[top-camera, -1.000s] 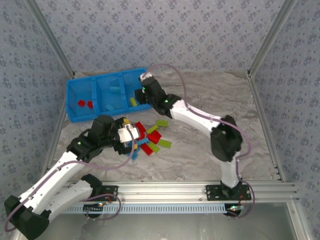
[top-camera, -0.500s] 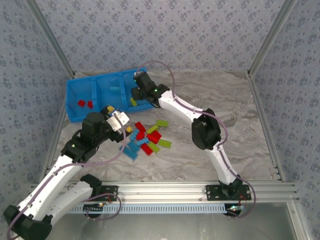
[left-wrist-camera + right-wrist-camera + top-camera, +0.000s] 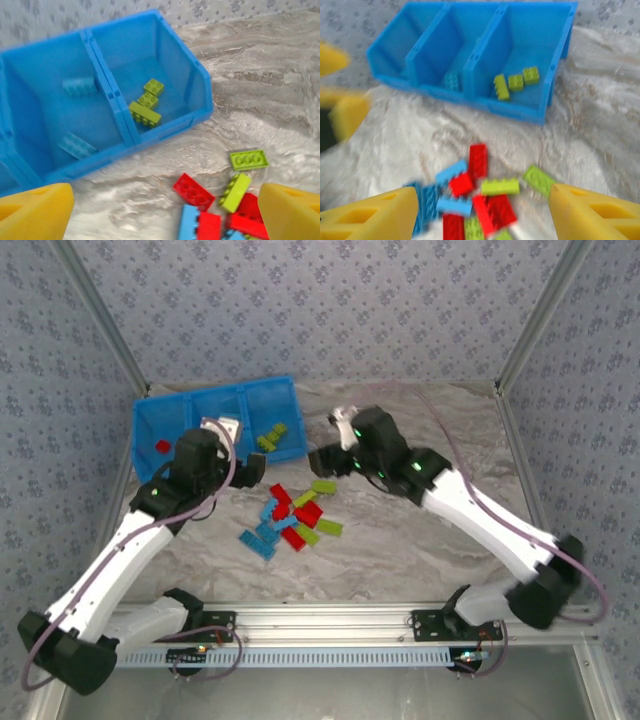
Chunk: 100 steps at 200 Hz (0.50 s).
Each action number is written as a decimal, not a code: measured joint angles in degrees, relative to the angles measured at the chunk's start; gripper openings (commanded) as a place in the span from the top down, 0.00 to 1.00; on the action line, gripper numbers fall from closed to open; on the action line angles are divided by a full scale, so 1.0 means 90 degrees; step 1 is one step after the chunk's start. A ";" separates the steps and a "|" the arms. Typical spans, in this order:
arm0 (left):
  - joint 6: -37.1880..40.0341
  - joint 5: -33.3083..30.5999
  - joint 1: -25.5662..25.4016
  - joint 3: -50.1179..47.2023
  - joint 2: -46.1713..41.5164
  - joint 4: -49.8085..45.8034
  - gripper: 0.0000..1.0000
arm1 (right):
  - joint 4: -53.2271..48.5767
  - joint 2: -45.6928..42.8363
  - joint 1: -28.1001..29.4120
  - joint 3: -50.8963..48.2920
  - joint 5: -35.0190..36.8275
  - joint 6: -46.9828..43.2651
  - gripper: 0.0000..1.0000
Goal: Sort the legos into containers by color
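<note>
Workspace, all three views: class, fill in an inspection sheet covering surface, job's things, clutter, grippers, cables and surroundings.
Surface: marbled grey table.
Job's things: blue tray at the far left. Two red legos lie in its left compartment, two light blue legos in the middle one and three lime legos in the right one. A mixed pile of red, light blue and lime lies loose on the table.
Clutter: nothing seen.
Grippers: left gripper and right gripper are both open and hold nothing.
Cables: purple cables run along both arms.
Surroundings: patterned walls; metal rail at the near edge.
</note>
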 measured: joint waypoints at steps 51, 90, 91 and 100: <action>-0.2817 0.0262 -0.0760 -0.0012 0.2040 -0.0495 0.08 | -0.0010 -0.1877 0.0216 -0.2358 -0.0372 0.0578 0.26; -0.4102 0.0168 -0.0884 0.0036 0.3359 -0.0500 0.08 | -0.0350 -0.2380 0.0214 -0.2484 -0.0389 0.0663 0.24; -0.4114 0.0163 -0.0882 0.0039 0.3385 -0.0498 0.08 | -0.0357 -0.2387 0.0214 -0.2484 -0.0389 0.0663 0.24; -0.4267 0.0097 -0.0879 0.0087 0.3640 -0.0481 0.09 | -0.0459 -0.2467 0.0214 -0.2487 -0.0389 0.0668 0.24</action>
